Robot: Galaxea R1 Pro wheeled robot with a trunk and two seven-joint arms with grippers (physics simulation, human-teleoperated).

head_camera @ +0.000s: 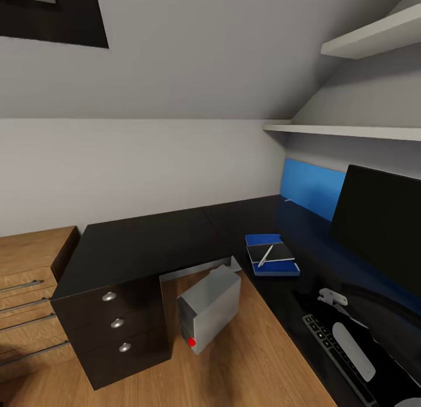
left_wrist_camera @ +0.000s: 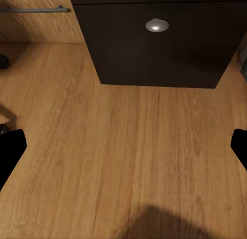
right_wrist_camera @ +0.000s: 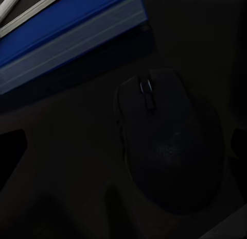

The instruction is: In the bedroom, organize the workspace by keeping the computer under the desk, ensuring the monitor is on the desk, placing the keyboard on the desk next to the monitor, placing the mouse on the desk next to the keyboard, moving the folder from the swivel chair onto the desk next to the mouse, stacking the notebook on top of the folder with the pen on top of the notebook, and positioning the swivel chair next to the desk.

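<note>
right end effector (right_wrist_camera: 123, 146) spread wide — rounded matte black mouse (right_wrist_camera: 167, 141), flat blue folder (right_wrist_camera: 67, 38)

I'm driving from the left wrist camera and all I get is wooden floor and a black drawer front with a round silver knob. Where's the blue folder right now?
Observer: The flat bright blue folder lies on the long black L-shaped desk, left of the wide black monitor in the head view.
Operator: Anything stacked on it?
Observer: Yes, the small dark grey notebook lies on it, with the thin white pen on top.
Operator: And the mouse?
Observer: The right wrist view shows the small black rounded mouse on the desk, beside the folder's edge.
</note>
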